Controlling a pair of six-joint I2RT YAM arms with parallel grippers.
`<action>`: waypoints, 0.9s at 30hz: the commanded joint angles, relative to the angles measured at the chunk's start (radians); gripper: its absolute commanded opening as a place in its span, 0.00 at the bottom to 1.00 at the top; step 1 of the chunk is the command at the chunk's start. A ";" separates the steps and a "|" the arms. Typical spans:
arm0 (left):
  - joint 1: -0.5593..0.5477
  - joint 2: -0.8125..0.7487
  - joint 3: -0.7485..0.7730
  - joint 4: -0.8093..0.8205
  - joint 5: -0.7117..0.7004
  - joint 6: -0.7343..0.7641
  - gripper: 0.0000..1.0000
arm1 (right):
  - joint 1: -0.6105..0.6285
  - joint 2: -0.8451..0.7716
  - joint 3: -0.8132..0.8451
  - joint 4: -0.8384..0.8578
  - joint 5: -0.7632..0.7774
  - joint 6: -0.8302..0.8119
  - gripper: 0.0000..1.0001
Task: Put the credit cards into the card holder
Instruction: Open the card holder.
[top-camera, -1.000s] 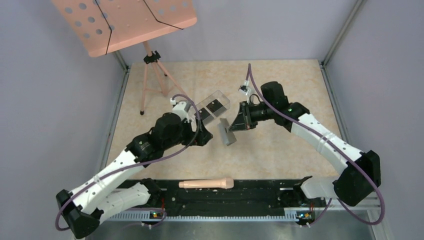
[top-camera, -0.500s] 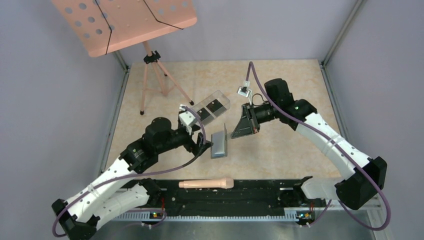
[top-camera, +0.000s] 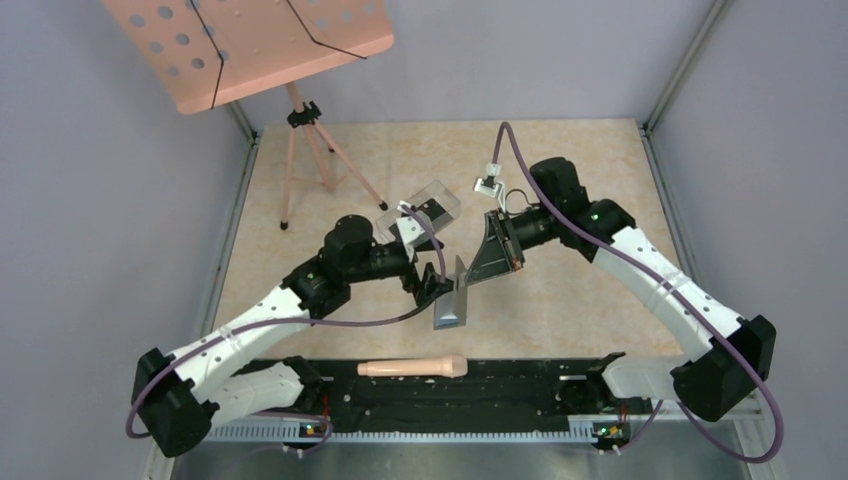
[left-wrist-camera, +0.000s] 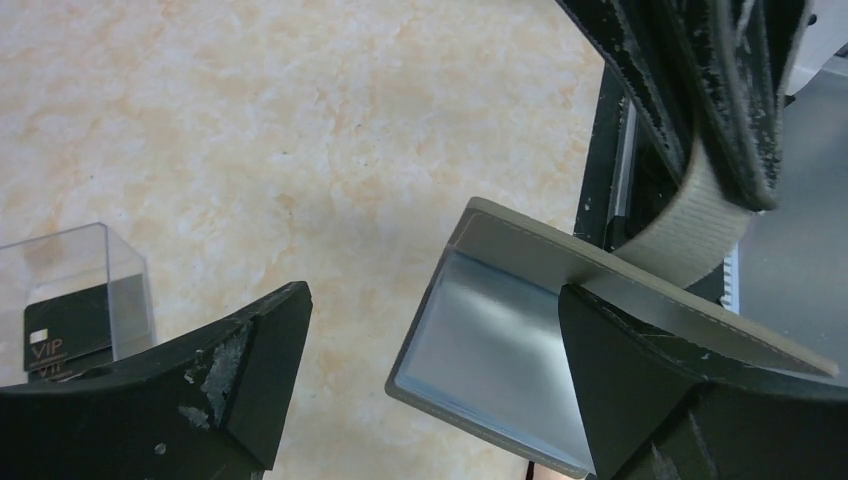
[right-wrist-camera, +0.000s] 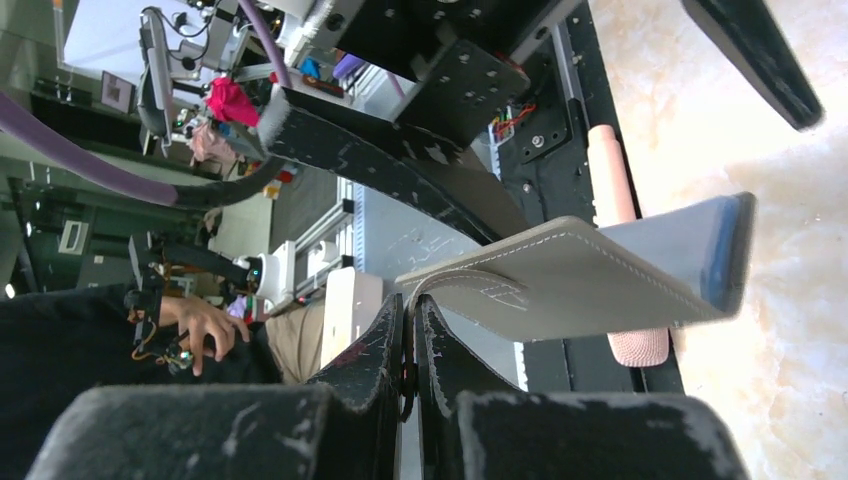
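A pink perforated music stand is set at the far left of the beige marbled table. A clear plastic box is placed near the middle. A peach cylinder is laid on the black rail at the near edge.

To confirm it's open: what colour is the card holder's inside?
Bluish-gray; the card holder interior shows best in left wrist view.

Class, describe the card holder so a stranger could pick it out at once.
Above the beige table, look just front of centre. The card holder is the flat gray wallet held open there, bluish inside, unlike the clear box beyond it holding black cards.
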 joint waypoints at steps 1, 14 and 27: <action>-0.009 0.039 0.039 0.160 0.089 -0.020 0.99 | 0.013 -0.008 0.007 0.038 -0.062 0.000 0.00; -0.030 -0.001 0.046 0.107 0.099 0.065 0.99 | 0.012 0.070 0.066 -0.047 0.013 -0.035 0.00; -0.033 -0.077 0.046 -0.136 0.059 0.306 0.99 | 0.022 0.142 0.186 -0.275 0.099 -0.201 0.00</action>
